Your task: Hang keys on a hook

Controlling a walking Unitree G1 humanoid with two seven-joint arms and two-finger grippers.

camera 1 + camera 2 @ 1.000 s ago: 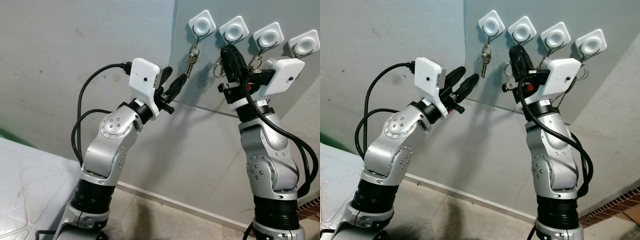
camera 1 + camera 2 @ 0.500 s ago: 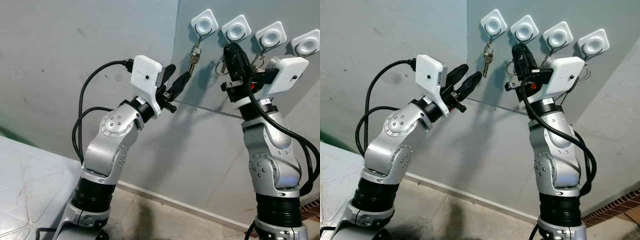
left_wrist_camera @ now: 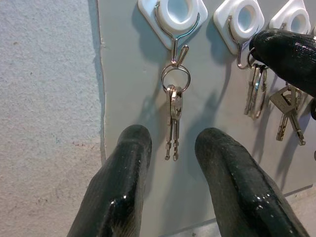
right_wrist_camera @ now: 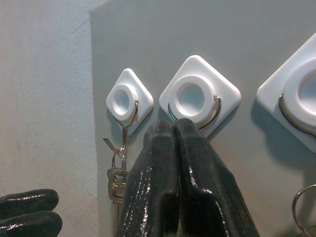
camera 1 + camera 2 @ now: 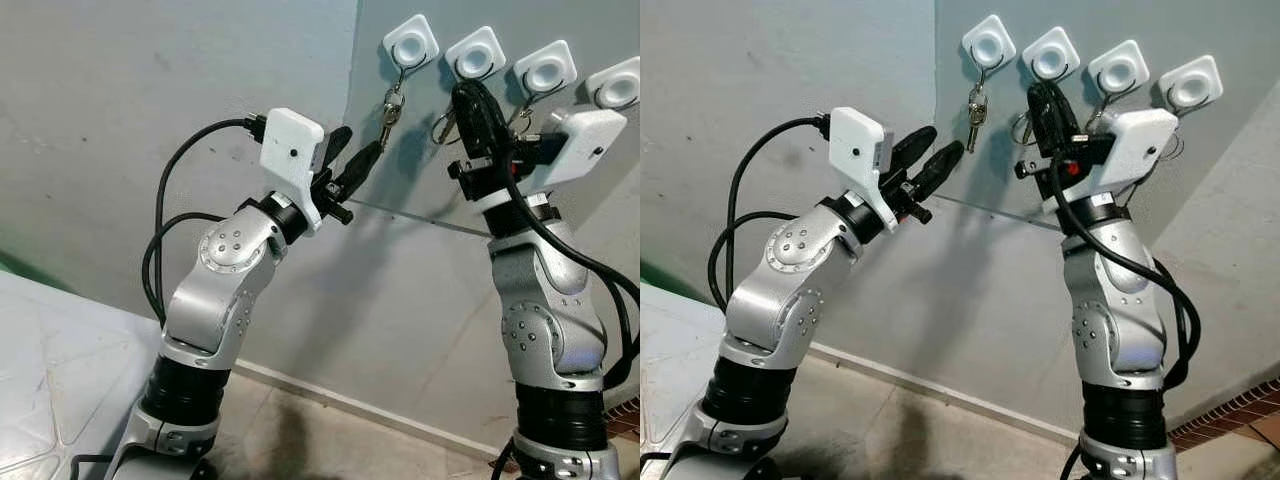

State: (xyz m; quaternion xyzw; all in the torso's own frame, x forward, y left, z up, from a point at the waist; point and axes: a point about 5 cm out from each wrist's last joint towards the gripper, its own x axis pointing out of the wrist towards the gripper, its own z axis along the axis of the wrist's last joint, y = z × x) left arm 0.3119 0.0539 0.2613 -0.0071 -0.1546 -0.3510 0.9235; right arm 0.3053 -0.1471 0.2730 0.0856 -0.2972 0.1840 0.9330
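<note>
1 keys (image 3: 173, 116) bunch hooked beyond left tool (image 3: 170, 163), seemingly untouched

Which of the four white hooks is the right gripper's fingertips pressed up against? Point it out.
The second hook from the left. The right gripper, fingers shut together, sits right under its ring; the leftmost hook beside it carries hanging keys.

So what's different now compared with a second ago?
Very little. The right gripper has crept slightly up toward the second hook, fingers pressed together. The left gripper stays open below the keys, which remain on the first hook.
</note>
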